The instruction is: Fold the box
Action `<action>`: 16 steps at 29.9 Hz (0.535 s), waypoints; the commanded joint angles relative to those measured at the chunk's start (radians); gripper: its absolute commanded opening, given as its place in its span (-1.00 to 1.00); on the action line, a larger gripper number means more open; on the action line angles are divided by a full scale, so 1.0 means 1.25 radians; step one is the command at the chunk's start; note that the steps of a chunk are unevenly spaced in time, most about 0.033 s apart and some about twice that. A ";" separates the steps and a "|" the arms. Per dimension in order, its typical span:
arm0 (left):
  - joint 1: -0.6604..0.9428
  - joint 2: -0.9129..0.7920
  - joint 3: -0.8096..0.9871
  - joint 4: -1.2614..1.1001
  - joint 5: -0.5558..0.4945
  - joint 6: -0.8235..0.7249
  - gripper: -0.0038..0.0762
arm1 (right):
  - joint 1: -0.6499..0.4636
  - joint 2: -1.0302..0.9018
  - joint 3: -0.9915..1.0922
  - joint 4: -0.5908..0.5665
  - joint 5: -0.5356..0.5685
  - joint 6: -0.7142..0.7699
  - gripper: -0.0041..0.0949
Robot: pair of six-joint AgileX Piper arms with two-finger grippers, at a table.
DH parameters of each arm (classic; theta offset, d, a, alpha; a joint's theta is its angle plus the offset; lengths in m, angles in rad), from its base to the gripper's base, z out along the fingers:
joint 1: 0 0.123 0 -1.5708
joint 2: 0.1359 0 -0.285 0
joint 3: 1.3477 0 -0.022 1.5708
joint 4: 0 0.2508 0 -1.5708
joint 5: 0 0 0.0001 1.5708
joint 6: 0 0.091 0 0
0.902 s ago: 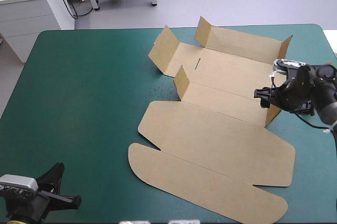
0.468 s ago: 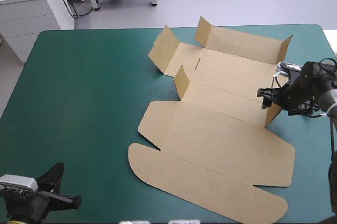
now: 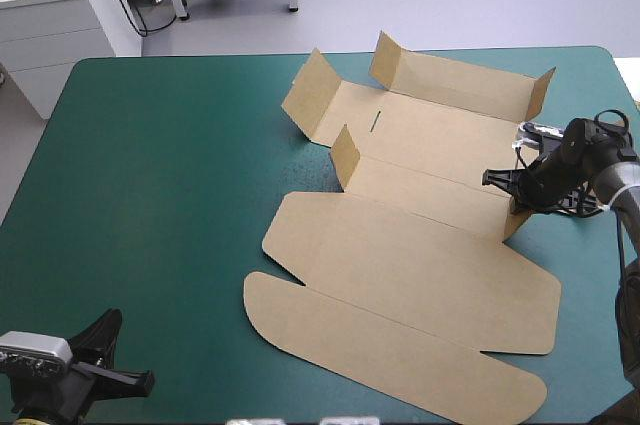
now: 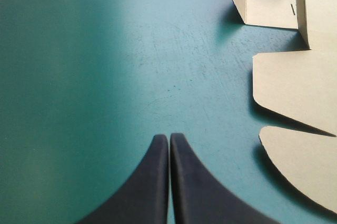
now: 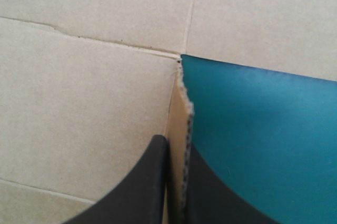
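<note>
One brown box [image 3: 420, 265] lies opened out in the right half of the frame on the teal-green cover [image 3: 150, 195]. I count five small flaps standing up around its upper panels, and two large panels toward the lower edge lying flat. Two grippers show. The right gripper [image 3: 518, 197], at the right of the frame, is clamped on the end flap [image 3: 516, 223] nearest it. The left gripper [image 3: 125, 378], in the lower left corner, sits well apart from the box over bare cover. In the left wrist view, that gripper's two black fingers [image 4: 152, 182] meet in one pointed arch with nothing between them. One box lies ahead and to one side, not touching them, with two of its standing flaps visible farther off. In the right wrist view, two black fingers [image 5: 142, 182] are all but closed, with the end flap's raw edge pinched between them. One finger is on the board side and the other on the cover side. One crease runs across the board just ahead of the flap's corner. To do this step well, I judge the pinch should stay firm and low on the flap. The flap should swing about its own crease rather than be pulled outward, because the corner ahead of the fingers looks slightly ragged and could tear. The flat panels should not be dragged across the cover.
</note>
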 commanded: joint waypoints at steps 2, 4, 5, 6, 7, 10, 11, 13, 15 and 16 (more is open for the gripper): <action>0.000 0.015 -0.016 -0.013 -0.062 -0.001 -0.92 | -0.005 -0.028 -0.042 0.029 -0.006 -0.039 -0.96; 0.000 0.015 -0.016 -0.013 -0.062 -0.001 -0.92 | -0.004 -0.028 -0.061 0.083 0.006 -0.110 -0.96; 0.000 0.015 -0.016 -0.013 -0.062 -0.001 -0.92 | -0.004 -0.028 -0.069 0.104 0.011 -0.131 -0.96; 0.000 0.015 -0.016 -0.013 -0.062 -0.001 -0.92 | -0.004 -0.028 -0.078 0.129 0.018 -0.156 -0.96; 0.000 0.015 -0.016 -0.013 -0.062 -0.001 -0.92 | -0.004 -0.028 -0.087 0.151 0.025 -0.181 -0.95; 0.000 0.015 -0.016 -0.013 -0.062 -0.003 -0.92 | 0.006 -0.027 -0.111 0.180 0.044 -0.235 -0.95; 0.000 0.015 -0.016 -0.013 -0.062 -0.003 -0.92 | 0.013 -0.022 -0.119 0.180 0.051 -0.249 -0.95; 0.000 0.015 -0.016 -0.013 -0.062 -0.003 -0.92 | 0.045 -0.008 -0.144 0.178 0.074 -0.298 -0.95; 0.000 0.015 -0.016 -0.013 -0.062 -0.003 -0.92 | 0.079 0.010 -0.166 0.178 0.091 -0.341 -0.95; 0.000 0.015 -0.016 -0.013 -0.062 -0.003 -0.92 | 0.096 0.020 -0.181 0.178 0.101 -0.368 -0.95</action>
